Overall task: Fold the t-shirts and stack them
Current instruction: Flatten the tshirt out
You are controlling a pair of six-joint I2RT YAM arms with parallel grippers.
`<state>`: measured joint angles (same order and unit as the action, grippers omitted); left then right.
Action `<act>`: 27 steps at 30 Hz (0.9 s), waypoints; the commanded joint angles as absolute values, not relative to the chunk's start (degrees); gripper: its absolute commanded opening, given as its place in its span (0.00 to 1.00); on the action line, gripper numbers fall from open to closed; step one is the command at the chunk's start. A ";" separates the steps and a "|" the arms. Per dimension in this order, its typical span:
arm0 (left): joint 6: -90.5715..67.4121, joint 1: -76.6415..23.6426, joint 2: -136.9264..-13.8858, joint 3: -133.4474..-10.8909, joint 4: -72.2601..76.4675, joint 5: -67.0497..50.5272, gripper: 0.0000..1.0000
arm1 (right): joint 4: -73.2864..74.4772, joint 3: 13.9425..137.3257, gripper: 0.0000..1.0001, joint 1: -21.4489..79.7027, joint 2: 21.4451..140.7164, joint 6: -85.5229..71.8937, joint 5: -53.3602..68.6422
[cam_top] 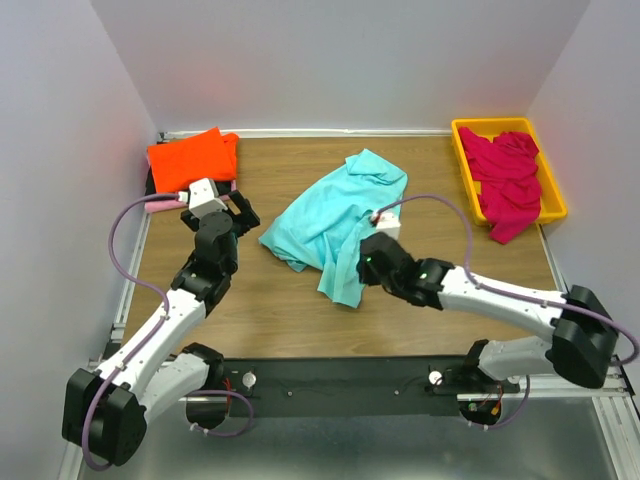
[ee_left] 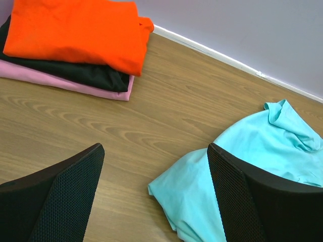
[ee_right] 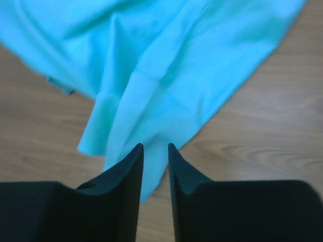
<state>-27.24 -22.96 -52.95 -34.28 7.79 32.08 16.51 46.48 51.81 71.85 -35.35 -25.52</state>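
Observation:
A crumpled turquoise t-shirt (cam_top: 335, 215) lies mid-table; it also shows in the left wrist view (ee_left: 262, 151) and the right wrist view (ee_right: 166, 65). My right gripper (cam_top: 365, 265) (ee_right: 156, 147) sits at its near edge, jaws nearly together with nothing between them. My left gripper (cam_top: 240, 212) (ee_left: 154, 148) is open and empty, just left of the shirt's left corner. A folded stack at the back left has an orange-red t-shirt (cam_top: 190, 158) (ee_left: 75, 30) on top, over a black one (ee_left: 96, 75) and a pale pink one (ee_left: 60, 80).
A yellow plastic tray (cam_top: 495, 124) at the back right holds crumpled magenta t-shirts (cam_top: 505, 180), one hanging over its near rim. Grey walls enclose the table on three sides. Bare wood lies between the stack and the turquoise shirt.

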 commanded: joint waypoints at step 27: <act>-26.28 -23.12 -51.24 -35.16 10.02 31.99 0.91 | 19.86 52.82 0.57 64.07 89.56 -46.84 -26.98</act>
<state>-27.05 -22.96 -52.60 -34.28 8.51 32.05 16.10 51.03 63.44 88.44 -44.77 -22.52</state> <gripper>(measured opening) 0.910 0.572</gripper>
